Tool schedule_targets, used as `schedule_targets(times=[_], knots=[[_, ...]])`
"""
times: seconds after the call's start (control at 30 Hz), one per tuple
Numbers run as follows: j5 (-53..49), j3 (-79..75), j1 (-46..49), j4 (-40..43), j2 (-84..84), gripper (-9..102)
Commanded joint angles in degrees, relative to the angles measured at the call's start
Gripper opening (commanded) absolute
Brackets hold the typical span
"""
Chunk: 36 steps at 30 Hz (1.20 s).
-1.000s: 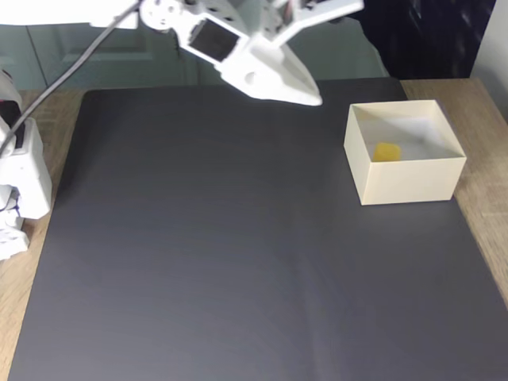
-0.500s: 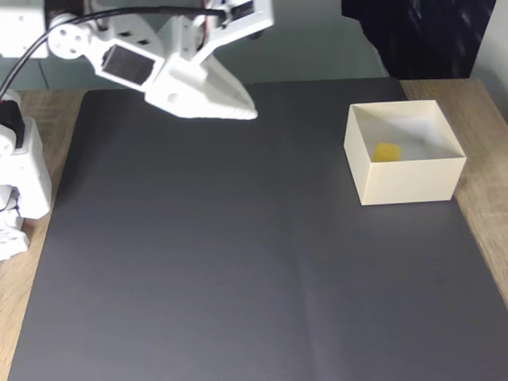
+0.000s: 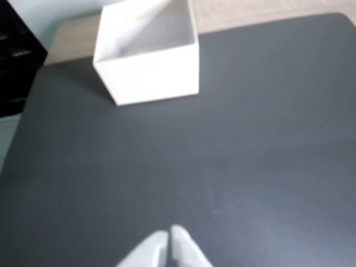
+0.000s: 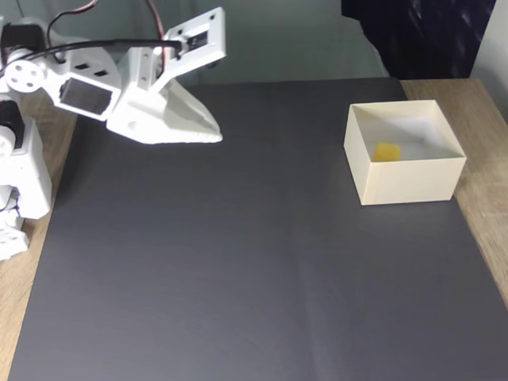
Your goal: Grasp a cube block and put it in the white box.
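Resting on the pale floor of the white box [image 4: 405, 181], left of centre in the fixed view and close behind the near wall: the cube block [image 4: 386, 152], bright yellow, upright, touched by nothing. Standing at the far right of the dark mat [image 4: 238, 262], next to the strip of wooden table [image 4: 484, 119]: the box itself, square and undisturbed.

Hanging well apart from it, over the far left of the mat and near the arm's base [image 4: 20, 175]: the gripper [image 4: 216, 136], tips pinched together and holding nothing. Confirmed in the wrist view by two white fingers closed to a thin seam at the bottom edge [image 3: 169, 240], with bare mat ahead and the box [image 3: 150, 80] at the top, a little left of centre.

Judged from this: delivery done, with only the parking of the arm left.

To finish cleanly:
- Keep the claw closed and empty, with no further reach toward the box.
- Fold back toward the base on a path over open mat, high enough to avoid dragging the tips across the cloth.
- Slow down near the rest pose, sparing the cable looped above the wrist any snag.
- Leave the thin-walled box alone, since it looks light enough to slide or tip at a nudge and spill the cube.
- Check the cube's place once more from the fixed view before stopping.
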Motion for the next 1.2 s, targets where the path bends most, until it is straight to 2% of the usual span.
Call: schedule_targets(times=[0.0,0.4,0.7,1.03,1.17], knots=[[-0.4,1.4,0.3,1.5,5.4,0],[-0.7,9.5,1.6,13.1,25.9,0],[-0.7,10.7,1.9,14.5,26.3,0],[-4.5,11.6,1.0,31.4,26.4,0],[-5.8,12.3,0.8,33.8,26.4,0]])
